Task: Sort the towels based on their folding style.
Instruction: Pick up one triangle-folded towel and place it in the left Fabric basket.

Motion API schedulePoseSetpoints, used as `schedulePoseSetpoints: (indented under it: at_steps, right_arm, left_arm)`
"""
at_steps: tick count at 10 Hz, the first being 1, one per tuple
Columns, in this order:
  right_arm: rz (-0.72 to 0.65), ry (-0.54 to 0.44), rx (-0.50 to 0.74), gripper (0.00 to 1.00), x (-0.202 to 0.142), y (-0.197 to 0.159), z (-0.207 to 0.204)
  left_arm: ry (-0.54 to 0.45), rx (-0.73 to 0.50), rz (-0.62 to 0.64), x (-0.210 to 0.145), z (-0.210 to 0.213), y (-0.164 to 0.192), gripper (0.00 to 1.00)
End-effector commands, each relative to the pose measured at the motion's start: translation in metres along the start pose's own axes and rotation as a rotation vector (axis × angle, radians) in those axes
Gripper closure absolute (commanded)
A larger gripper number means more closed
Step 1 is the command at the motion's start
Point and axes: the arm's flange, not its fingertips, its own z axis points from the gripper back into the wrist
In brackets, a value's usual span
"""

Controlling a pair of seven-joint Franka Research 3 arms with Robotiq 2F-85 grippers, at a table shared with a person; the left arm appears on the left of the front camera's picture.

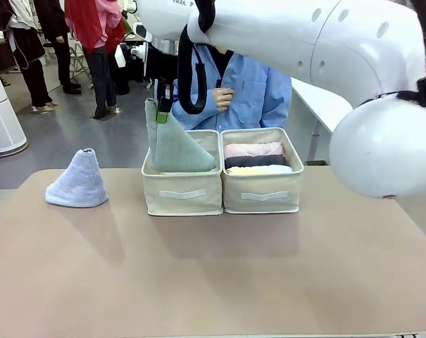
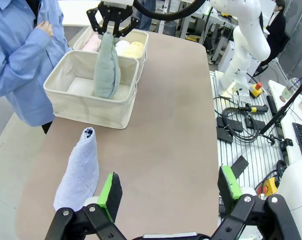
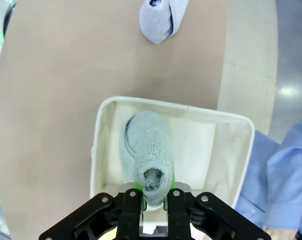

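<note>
A pale grey-green cone towel [image 1: 176, 149] hangs point-up inside the left beige bin [image 1: 183, 193], and my right gripper [image 1: 162, 111] is shut on its tip. From the right wrist, the same towel [image 3: 147, 155] drops from the gripper [image 3: 151, 196] into the bin [image 3: 98, 150]. A lavender-blue cone towel [image 1: 79, 180] stands on the table at the left. It lies well away from my open left gripper [image 2: 169, 189], whose fingers hold nothing. Rolled pink [image 1: 253, 149], dark grey [image 1: 256, 161] and yellow [image 1: 259, 170] towels lie in the right bin [image 1: 262, 193].
A person in a blue shirt [image 1: 251, 91] stands right behind the bins, one hand at the chest. My right arm's white links [image 1: 381, 141] fill the upper right of the front view. The near half of the tan table [image 1: 213, 274] is bare.
</note>
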Motion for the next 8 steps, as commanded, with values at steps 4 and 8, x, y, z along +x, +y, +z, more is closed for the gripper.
schedulePoseSetpoints:
  at_steps: [4, 8]
  right_arm:
    - [-0.007, -0.023, 0.072, 0.83, 0.011, -0.039, -0.026]
    - [-0.014, -0.021, 0.140, 0.83, 0.007, -0.041, -0.048]
  left_arm:
    - [-0.005, 0.010, 0.000, 0.001, 0.000, -0.001, 0.00]
    - [-0.005, 0.010, 0.000, 0.001, 0.000, -0.001, 0.00]
